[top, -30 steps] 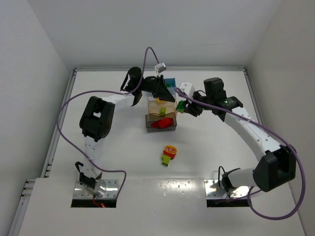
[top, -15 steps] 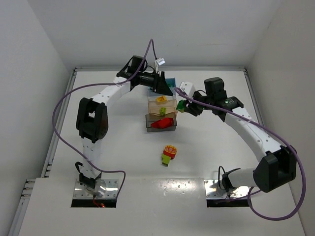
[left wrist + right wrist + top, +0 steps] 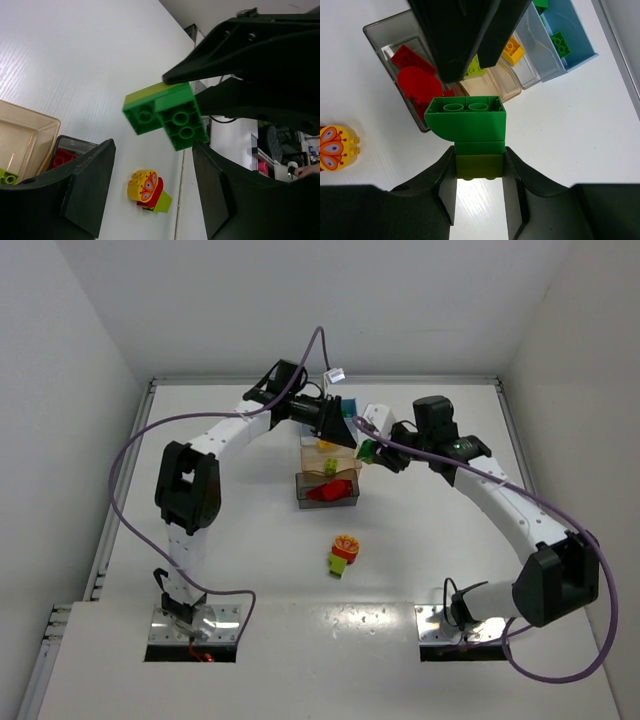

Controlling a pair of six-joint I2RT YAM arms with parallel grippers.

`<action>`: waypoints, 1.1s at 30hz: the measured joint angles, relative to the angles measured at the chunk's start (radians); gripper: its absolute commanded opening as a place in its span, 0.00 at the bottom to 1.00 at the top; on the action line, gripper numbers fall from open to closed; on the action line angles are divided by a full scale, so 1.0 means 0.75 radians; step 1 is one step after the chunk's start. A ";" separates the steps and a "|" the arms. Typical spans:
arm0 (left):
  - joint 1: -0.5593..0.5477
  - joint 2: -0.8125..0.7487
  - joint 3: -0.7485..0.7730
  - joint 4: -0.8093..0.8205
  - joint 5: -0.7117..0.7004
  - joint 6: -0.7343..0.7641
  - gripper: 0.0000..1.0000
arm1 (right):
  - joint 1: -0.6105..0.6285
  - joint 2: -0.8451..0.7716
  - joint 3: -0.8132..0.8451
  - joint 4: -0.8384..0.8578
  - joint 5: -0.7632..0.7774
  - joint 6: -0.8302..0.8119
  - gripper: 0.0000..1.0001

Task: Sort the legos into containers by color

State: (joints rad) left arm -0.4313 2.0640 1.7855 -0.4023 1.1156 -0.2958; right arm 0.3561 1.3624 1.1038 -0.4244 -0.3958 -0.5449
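My right gripper (image 3: 480, 172) is shut on a green lego clump (image 3: 467, 122), pinching its olive bottom brick. It holds the clump above the table just right of the bins (image 3: 367, 451). My left gripper (image 3: 343, 433) is open and empty, its tips close to the clump (image 3: 167, 115) from the left, over the tan bin (image 3: 330, 453). The blue bin (image 3: 572, 35) holds a green brick (image 3: 560, 43). The clear bin holds a yellow brick (image 3: 512, 50) and the tan bin a lime one. The grey bin (image 3: 390, 35) holds red bricks (image 3: 415, 75).
A loose clump of yellow, red and lime bricks (image 3: 344, 553) lies on the white table in front of the grey bin (image 3: 326, 492); it also shows in the left wrist view (image 3: 147, 190). The four bins stand in a row at centre back, and the two arms crowd together over them.
My left gripper has turned a little and stays open near the clump in my right gripper. My right gripper has shifted slightly towards the back, still holding the clump.
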 measured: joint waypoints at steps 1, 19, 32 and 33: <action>-0.005 -0.008 -0.001 0.000 0.005 0.002 0.70 | 0.000 0.008 0.000 0.008 -0.001 -0.002 0.06; -0.037 -0.062 -0.030 0.007 -0.003 0.019 0.71 | 0.045 0.108 0.041 0.074 -0.006 -0.001 0.06; -0.037 -0.062 -0.030 0.012 -0.055 -0.007 0.58 | 0.078 0.107 0.043 0.077 -0.007 -0.001 0.06; -0.037 -0.062 -0.030 0.014 -0.057 -0.008 0.56 | 0.078 0.107 0.043 0.077 -0.007 -0.002 0.06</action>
State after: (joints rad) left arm -0.4587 2.0174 1.7630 -0.3920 1.0729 -0.3016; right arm 0.4149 1.4429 1.1362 -0.3664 -0.4007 -0.5461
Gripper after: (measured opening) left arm 0.588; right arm 0.363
